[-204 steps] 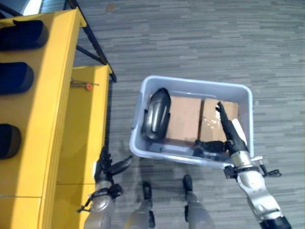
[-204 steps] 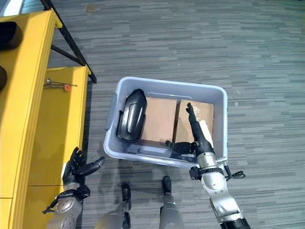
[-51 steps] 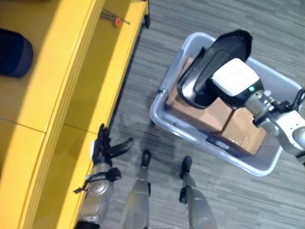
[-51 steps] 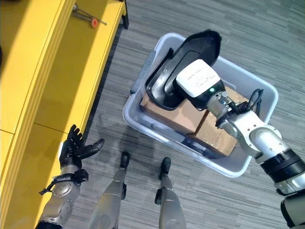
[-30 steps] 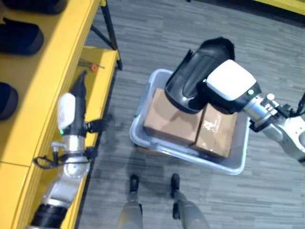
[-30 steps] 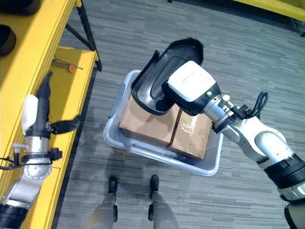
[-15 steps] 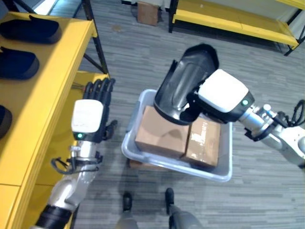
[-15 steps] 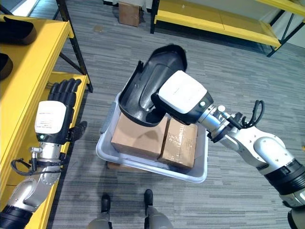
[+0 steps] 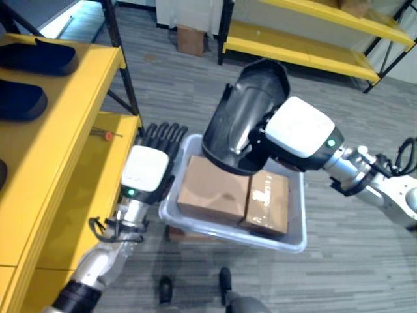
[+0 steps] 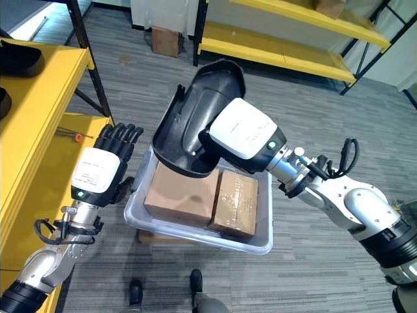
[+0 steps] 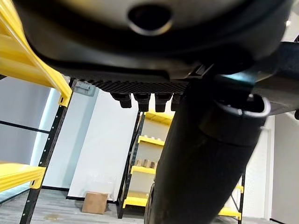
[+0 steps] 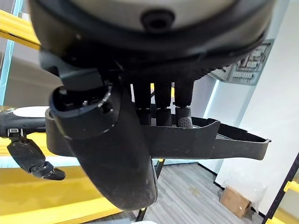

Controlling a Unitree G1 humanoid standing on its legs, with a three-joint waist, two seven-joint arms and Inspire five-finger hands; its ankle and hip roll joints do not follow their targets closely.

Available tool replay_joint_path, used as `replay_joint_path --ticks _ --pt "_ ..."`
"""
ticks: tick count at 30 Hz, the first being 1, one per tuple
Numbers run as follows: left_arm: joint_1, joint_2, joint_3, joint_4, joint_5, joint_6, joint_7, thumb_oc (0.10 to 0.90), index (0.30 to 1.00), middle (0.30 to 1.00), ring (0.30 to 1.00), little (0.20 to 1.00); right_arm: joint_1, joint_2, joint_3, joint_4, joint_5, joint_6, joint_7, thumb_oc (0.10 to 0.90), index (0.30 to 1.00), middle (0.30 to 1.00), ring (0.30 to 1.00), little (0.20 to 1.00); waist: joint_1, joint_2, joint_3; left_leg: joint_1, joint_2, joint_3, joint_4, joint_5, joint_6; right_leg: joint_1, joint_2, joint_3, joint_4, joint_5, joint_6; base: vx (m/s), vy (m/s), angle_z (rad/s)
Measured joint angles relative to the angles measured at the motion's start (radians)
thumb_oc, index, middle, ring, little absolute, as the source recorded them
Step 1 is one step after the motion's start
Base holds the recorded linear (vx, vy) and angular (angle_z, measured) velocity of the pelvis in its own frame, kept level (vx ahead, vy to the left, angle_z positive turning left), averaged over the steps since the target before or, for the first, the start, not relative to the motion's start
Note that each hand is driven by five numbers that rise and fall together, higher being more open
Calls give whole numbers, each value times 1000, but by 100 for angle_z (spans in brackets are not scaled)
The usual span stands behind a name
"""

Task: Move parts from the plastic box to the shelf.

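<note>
My right hand (image 9: 298,135) is shut on a large black moulded part (image 9: 242,116) and holds it in the air above the grey plastic box (image 9: 229,235). In the right wrist view its fingers (image 12: 159,100) curl over the edge of the part (image 12: 210,140). Two brown cartons (image 9: 212,191) lie in the box below. My left hand (image 9: 147,172) is open, fingers straight, beside the box's left rim and apart from the part. The yellow shelf (image 9: 68,166) stands at the left with black parts (image 9: 36,56) on its top level.
A small tool with an orange tip (image 9: 108,135) lies on the shelf's lower level. Black shelf posts (image 9: 122,72) rise at its corner. More yellow racks (image 9: 313,47) and a carton on the floor (image 9: 190,39) stand at the back.
The camera has tilted up. My left hand has moved right, close to the box's left rim. My right hand has closed on and lifted the black part high over the box.
</note>
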Motion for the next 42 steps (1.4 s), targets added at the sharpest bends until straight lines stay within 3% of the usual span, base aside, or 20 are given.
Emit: replay_joint_path --ticks 7,33,42 --pt "-1 1 -49 0 34 5 0 900 1000 1000 1000 1000 14 9 1 0 0 0 -22 400 300 300 300 300 1 -3 -35 0 -1 0 0 -3 -1 0 0 0 0 -4 0 0 0 0" --pt "-1 1 -60 -8 35 7 0 900 1000 1000 1000 1000 38 18 4 0 0 0 -22 400 300 300 300 300 1 -3 -36 8 -1 -1 0 -4 -1 8 0 0 0 -5 1 0 0 0" --pt "61 3 24 -21 32 15 2 900 1000 1000 1000 1000 143 18 -10 2 -5 3 -32 400 300 300 300 300 5 -3 -36 9 -1 -3 0 -5 -1 11 -1 -3 0 -9 0 0 0 0"
